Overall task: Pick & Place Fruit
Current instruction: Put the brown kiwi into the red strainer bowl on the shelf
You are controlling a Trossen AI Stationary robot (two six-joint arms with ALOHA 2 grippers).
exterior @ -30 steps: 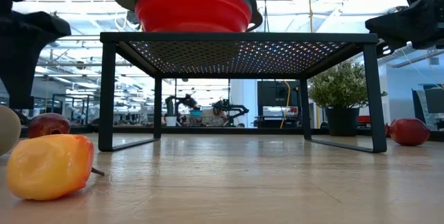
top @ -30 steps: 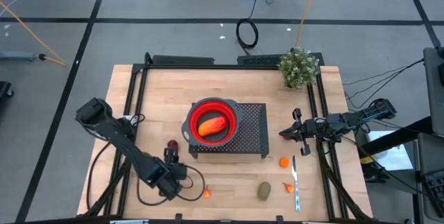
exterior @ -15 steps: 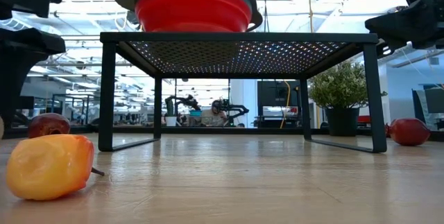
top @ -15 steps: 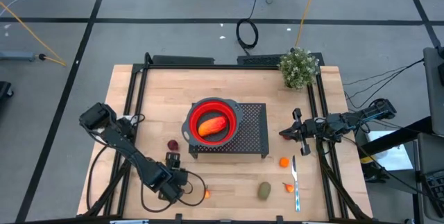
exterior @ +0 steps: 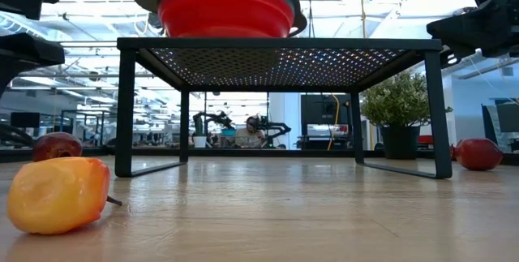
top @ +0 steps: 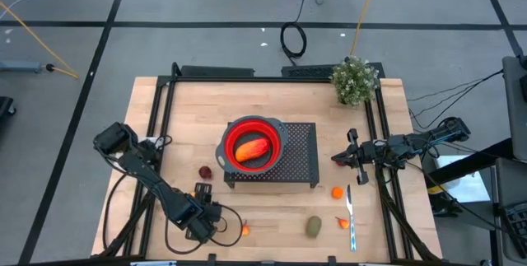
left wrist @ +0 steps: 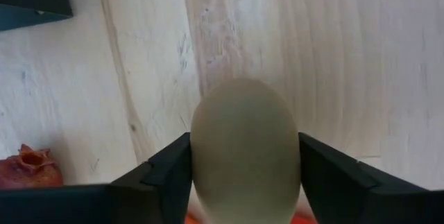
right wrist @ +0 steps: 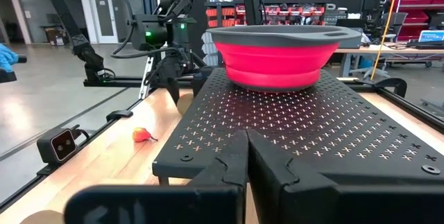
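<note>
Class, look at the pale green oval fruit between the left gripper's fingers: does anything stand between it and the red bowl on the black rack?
Nothing visible blocks it. The oval fruit in the left gripper sits below the black rack, so it must be lifted over the rack's edge into the red bowl.

left gripper (top: 200, 208): low near the table's front edge, arm folded back to its left, fingers (left wrist: 163, 175) closed against a brownish-green oval fruit (left wrist: 244, 151) | right gripper (top: 352, 156): parked, arm extended sideways, fingers pressed together
</note>
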